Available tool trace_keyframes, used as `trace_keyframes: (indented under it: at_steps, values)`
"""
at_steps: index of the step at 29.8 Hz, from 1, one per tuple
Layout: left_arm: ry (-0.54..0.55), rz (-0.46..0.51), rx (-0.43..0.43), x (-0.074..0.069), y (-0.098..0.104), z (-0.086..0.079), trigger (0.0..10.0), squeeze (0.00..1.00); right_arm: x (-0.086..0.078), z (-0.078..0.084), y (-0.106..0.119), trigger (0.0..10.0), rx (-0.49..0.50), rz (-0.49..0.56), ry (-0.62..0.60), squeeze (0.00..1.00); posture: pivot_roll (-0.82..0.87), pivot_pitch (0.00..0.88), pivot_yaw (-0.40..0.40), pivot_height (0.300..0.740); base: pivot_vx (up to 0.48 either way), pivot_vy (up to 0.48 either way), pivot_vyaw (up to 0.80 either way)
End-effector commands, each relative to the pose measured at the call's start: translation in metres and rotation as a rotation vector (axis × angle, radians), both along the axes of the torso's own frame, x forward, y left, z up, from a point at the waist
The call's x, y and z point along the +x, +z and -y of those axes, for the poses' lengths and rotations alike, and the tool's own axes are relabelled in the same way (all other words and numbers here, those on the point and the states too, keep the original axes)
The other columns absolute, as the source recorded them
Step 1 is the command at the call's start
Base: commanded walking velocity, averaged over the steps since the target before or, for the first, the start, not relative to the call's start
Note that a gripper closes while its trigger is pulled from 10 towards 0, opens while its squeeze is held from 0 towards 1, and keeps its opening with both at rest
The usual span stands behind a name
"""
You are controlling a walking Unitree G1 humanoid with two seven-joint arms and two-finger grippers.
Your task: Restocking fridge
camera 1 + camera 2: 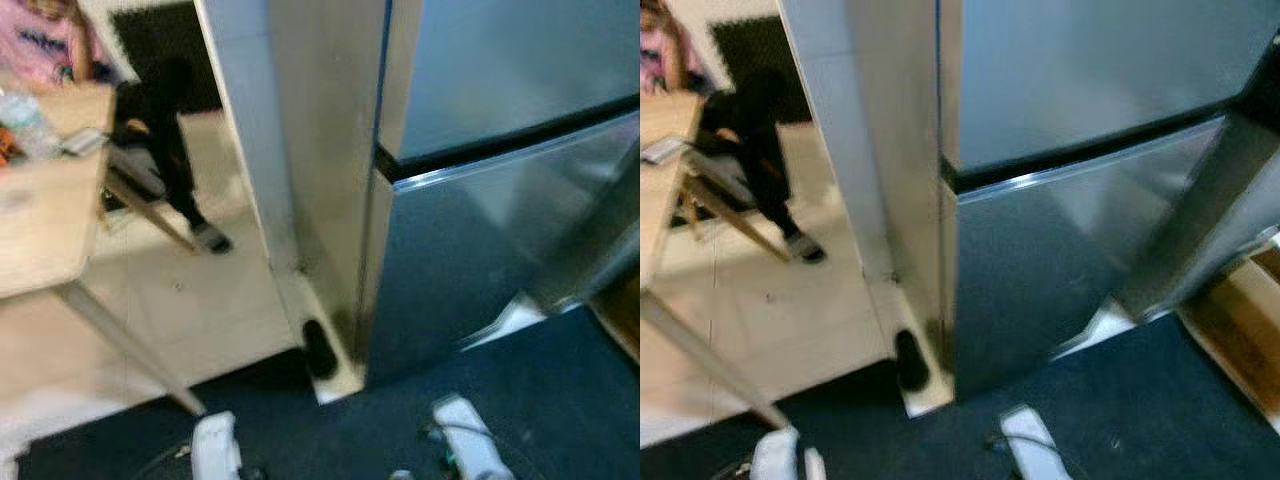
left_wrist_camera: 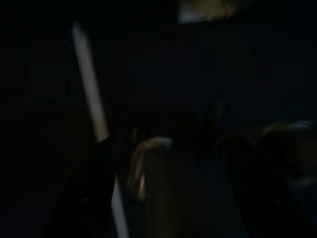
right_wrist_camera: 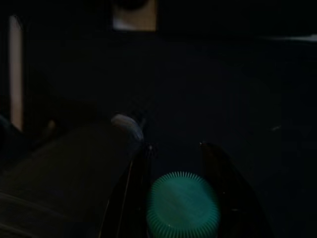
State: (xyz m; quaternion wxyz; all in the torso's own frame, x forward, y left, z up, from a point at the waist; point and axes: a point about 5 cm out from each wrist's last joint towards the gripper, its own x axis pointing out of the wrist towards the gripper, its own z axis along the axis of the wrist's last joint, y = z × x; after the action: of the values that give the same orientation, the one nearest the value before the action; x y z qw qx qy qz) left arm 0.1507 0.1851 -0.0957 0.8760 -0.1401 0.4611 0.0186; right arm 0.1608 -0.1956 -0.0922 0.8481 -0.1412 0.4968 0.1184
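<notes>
Right wrist view, very dark: the right gripper (image 3: 181, 163) holds a bottle with a ribbed green cap (image 3: 183, 204) between its two black fingers. Head views: a closed steel fridge (image 1: 480, 200) stands at one o'clock on dark blue carpet (image 1: 560, 400). At ten o'clock, a wooden table (image 1: 40, 230); beyond it, a seated person (image 1: 165, 130). Whether the left gripper is open is impossible to tell.

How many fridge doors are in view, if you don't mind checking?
2, both shut: the upper door and the lower door directly beneath it, split by a dark seam. None seem hidden.
</notes>
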Motion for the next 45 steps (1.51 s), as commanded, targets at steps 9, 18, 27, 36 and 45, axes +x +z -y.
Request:
trace_keyframes:
  at_steps: [9, 18, 27, 36, 45]
  values:
    - [-0.018, -0.059, -0.011, -0.018, -0.007, 0.001, 10.0, 0.00, 0.004, -0.007, 0.001, 10.0, 0.021, 0.016, -0.004, 0.00, -0.02, 0.048, 0.031, 0.740, 0.000, -0.358, 0.00]
    - [-0.006, -0.037, -0.010, -0.014, -0.005, -0.001, 10.0, 0.00, 0.005, -0.007, 0.001, 10.0, 0.023, 0.018, -0.004, 0.00, -0.02, 0.046, 0.028, 0.740, 0.000, 0.000, 0.00]
    - [-0.023, 0.165, -0.038, 0.029, 0.017, -0.008, 10.0, 0.00, 0.008, -0.003, 0.003, 10.0, 0.010, 0.030, -0.026, 0.00, -0.02, 0.053, 0.027, 0.740, 0.000, 0.000, 0.00]
    - [-0.126, 0.546, -0.207, 0.107, 0.078, -0.019, 10.0, 0.00, 0.011, 0.014, 0.006, 10.0, -0.010, 0.033, -0.134, 0.00, -0.02, 0.052, 0.025, 0.740, 0.000, 0.000, -0.06]
    - [-0.271, 0.730, -0.324, 0.136, 0.113, -0.008, 10.0, 0.00, 0.007, 0.018, 0.005, 10.0, -0.026, 0.024, -0.144, 0.00, -0.03, 0.054, 0.025, 0.740, 0.000, 0.000, -0.78]
